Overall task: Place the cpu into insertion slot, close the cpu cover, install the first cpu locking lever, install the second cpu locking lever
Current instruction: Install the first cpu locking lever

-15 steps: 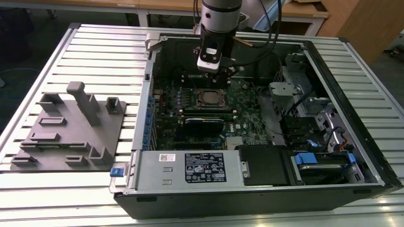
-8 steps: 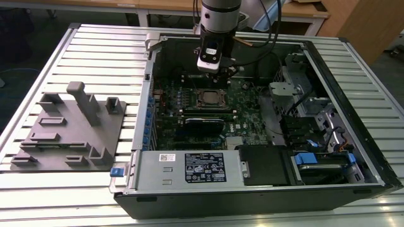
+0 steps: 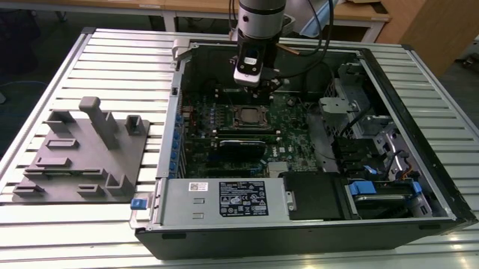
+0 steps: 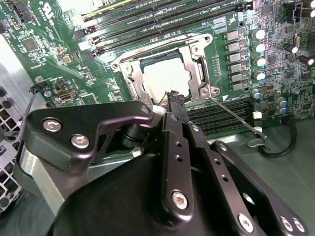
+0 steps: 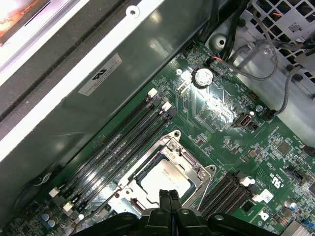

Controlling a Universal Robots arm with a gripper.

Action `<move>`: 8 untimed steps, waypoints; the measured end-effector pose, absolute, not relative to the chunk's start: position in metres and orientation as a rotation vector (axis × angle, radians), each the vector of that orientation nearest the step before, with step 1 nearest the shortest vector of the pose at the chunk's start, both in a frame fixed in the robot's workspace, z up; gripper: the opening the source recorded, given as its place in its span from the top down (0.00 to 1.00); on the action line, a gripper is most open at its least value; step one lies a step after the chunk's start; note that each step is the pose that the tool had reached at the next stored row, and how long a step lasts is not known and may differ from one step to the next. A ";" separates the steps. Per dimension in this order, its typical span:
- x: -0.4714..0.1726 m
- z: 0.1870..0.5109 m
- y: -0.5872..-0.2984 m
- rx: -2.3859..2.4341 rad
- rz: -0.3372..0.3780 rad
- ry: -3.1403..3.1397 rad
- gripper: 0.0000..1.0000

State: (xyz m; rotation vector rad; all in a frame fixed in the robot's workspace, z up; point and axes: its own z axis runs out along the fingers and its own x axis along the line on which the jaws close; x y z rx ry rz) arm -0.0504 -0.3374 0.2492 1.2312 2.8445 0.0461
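Gripper [image 4: 175,97], jaws together and empty, near the cpu [image 4: 165,78], which is seated in the insertion slot [image 4: 160,60] under the lowered cpu cover [image 4: 197,53], at 6 o'clock of the gripper in the exterior view. Risk: the free locking lever [image 4: 231,114] is thin wire that the closed gripper may slip off, so the cover would stay unlatched. The gripper hides the cover's near edge.

Second wrist view: the end effector [image 4: 174,98] and its black body hide the near side of the cpu cover [image 4: 196,59] and one corner of the cpu [image 4: 162,78]. The cpu top is washed out by glare.

First wrist view: the end effector [image 5: 166,196] is cut off by the picture edge and covers the cpu's [image 5: 165,178] near corner. What sits under its tips is hidden.

Exterior view: the arm [image 3: 261,22] is cut off at the top edge. The tabletop [image 3: 112,61] is cut off at the exterior view's left and along the bottom edge. The cover is too small to tell from the cpu.
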 end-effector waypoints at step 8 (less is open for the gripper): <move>-0.050 0.249 -0.337 1.104 0.049 2.898 0.90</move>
